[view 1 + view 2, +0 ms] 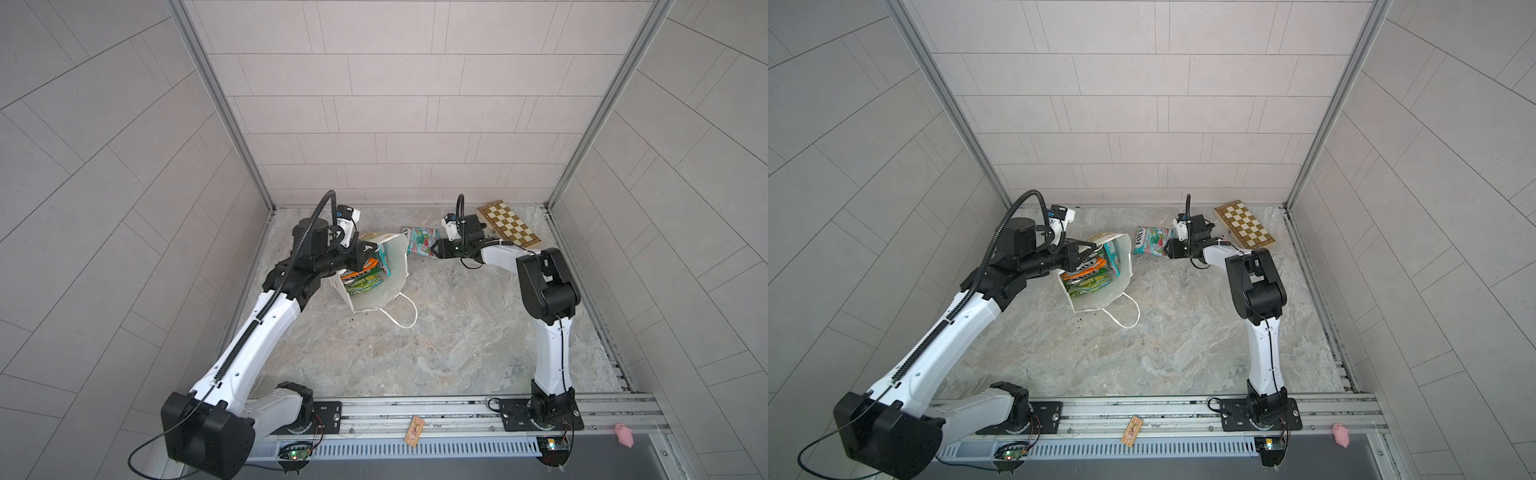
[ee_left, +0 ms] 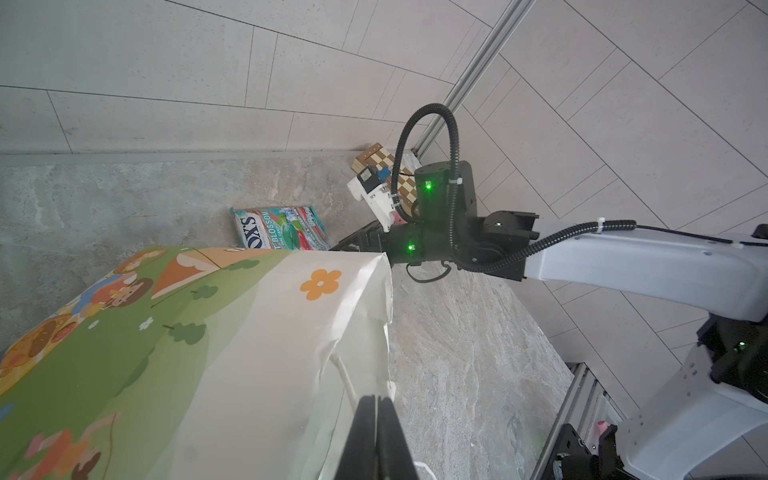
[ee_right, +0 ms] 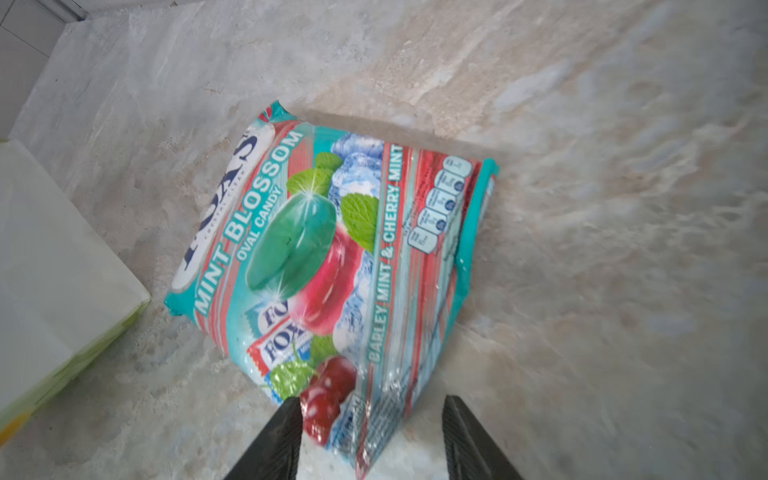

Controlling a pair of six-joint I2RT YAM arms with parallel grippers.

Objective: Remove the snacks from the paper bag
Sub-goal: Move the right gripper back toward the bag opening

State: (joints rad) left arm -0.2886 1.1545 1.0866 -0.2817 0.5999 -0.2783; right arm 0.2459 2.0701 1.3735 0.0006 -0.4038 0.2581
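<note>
Right wrist: glossy teal packet, matte paper bag on veined stone table.

Teal packet reading "MINT BLOSSOM OVAL CANDY", "BARLEY MINT & CHERRY MINT", "FOX'S" logo

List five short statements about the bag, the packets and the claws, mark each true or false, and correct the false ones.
1. The teal packet lies on the table, outside the paper bag. True.
2. The paper bag is empty. False: an orange packet and green packets show inside it.
3. The right claw is clamped shut on the teal packet. False: its jaws stand apart, with the packet's corner between them.
4. The left claw is shut at the bag's rim. True.
5. A chessboard lies by the far wall, to the right of the teal packet in both top views. True.
</note>
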